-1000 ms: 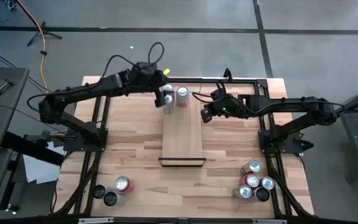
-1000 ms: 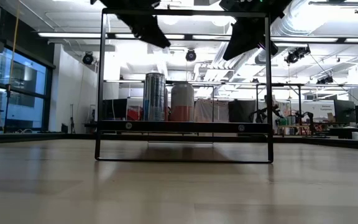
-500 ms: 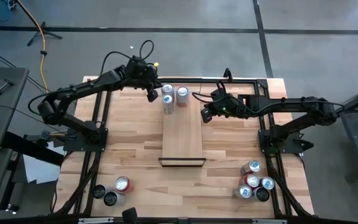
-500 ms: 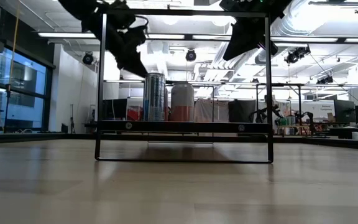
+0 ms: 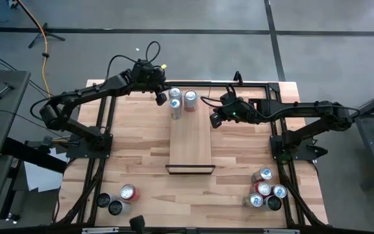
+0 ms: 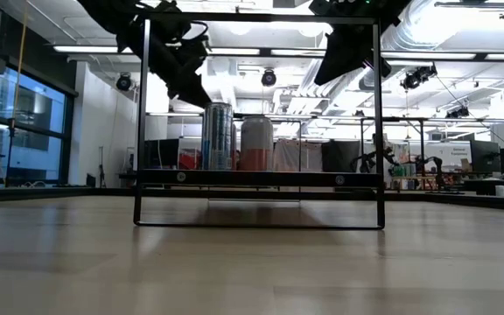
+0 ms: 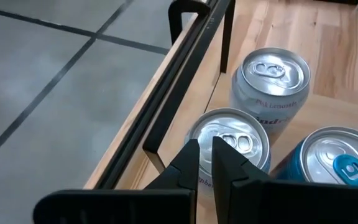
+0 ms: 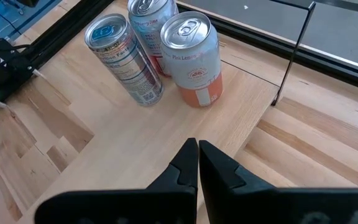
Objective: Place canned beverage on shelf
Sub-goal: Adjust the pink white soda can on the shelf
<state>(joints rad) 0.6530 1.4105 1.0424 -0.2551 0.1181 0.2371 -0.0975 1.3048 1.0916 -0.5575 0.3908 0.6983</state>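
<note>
Your left gripper [image 5: 160, 97] had pulled back from the blue can [image 5: 175, 108] and hung just beside it, fingers pressed together, holding nothing. Three cans stood at the far end of the shelf [image 5: 191, 146]. Your right gripper [image 5: 215, 119] waited near the shelf's right edge, fingers also together.

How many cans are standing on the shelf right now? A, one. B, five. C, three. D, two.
C: the right wrist view shows three upright cans grouped at the shelf's far end: a blue-topped can, a pink-and-white can and a third can behind them; the high view shows the same cluster of three.
</note>
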